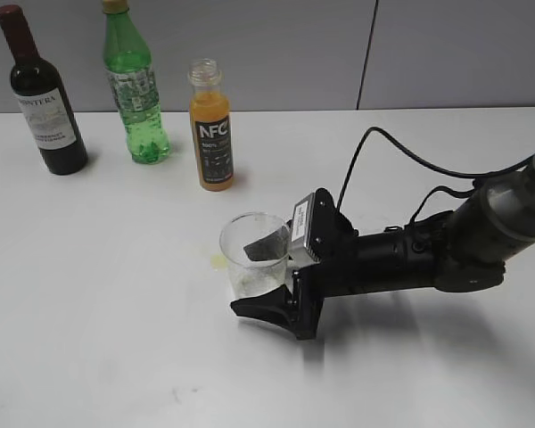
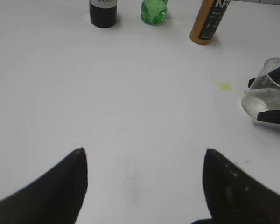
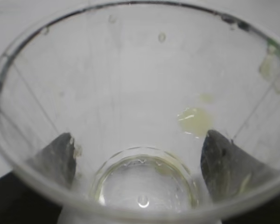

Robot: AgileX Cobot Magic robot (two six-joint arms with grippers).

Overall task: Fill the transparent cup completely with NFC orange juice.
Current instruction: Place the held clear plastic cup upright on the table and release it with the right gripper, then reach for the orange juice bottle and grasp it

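The transparent cup (image 1: 252, 253) stands near the table's middle, holding only a few pale juice drops and a thin film at its bottom. My right gripper (image 1: 255, 280) is open around the cup, one finger on each side. In the right wrist view the cup (image 3: 140, 84) fills the frame, and the right gripper's (image 3: 140, 139) fingers show through its wall. The NFC orange juice bottle (image 1: 211, 127) stands uncapped and nearly full behind the cup. It also shows in the left wrist view (image 2: 209, 22), as does the cup (image 2: 267, 91). My left gripper (image 2: 144, 151) is open, empty, over bare table.
A dark wine bottle (image 1: 43, 94) and a green soda bottle (image 1: 136, 85) stand at the back left, by the wall. A small yellow juice spot (image 1: 217, 260) lies on the white table (image 1: 98, 294) left of the cup.
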